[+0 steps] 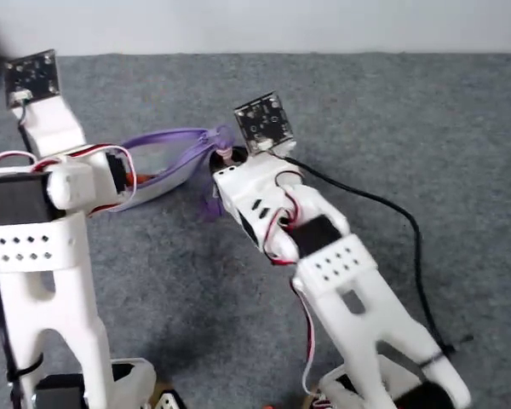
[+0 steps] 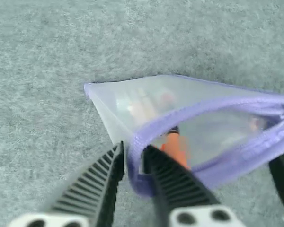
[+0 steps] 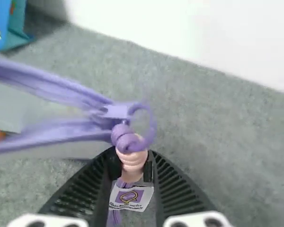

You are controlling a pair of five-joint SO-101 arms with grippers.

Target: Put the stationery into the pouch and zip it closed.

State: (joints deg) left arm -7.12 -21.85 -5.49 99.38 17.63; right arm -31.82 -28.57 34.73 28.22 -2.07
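A grey, felt-like carpet [image 1: 409,128] runs back to a white wall [image 1: 281,25]. The left tool [image 2: 132,153] is pressed together on the purple rim of the pouch [image 2: 180,109] at its left end. The right tool [image 3: 130,158] pinches the zip pull [image 3: 128,142] at the right end. The clear pouch sits between them, left of centre, its mouth gaping and an orange pen [image 2: 175,146] inside.

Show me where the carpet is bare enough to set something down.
Free: right of the black cable; between pouch and wall; between the arm bases. Crowded: around the pouch, pinched by left gripper, zipper pull in right gripper.
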